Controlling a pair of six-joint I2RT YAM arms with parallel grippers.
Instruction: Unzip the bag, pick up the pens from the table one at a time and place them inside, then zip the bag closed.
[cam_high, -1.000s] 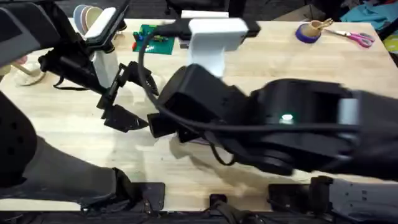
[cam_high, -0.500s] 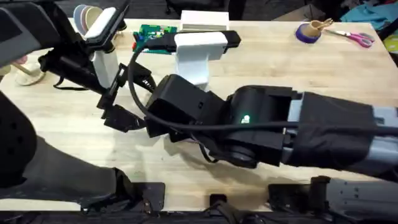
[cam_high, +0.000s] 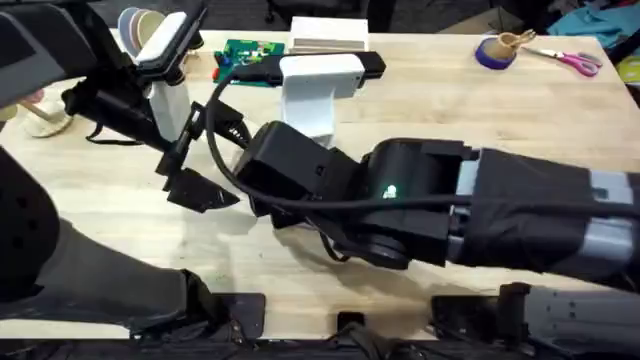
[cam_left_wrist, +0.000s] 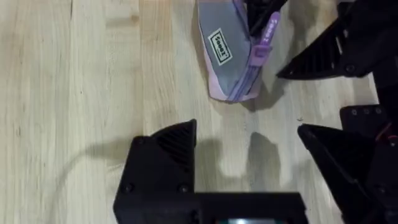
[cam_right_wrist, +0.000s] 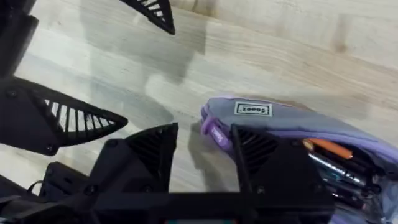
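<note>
Lying on the table (cam_right_wrist: 280, 37), the bag (cam_right_wrist: 292, 121) gapes unzipped with the orange and grey pens (cam_right_wrist: 336, 158) inside. The right gripper (cam_right_wrist: 202, 152) straddles its zipper end, fingers spread; the left gripper (cam_left_wrist: 249, 146) hovers just beside it, also spread.

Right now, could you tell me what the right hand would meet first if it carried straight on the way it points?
Probably the soft lavender-purple fabric pouch: the right hand straddles its closed end, open, though depth is unclear.
</note>
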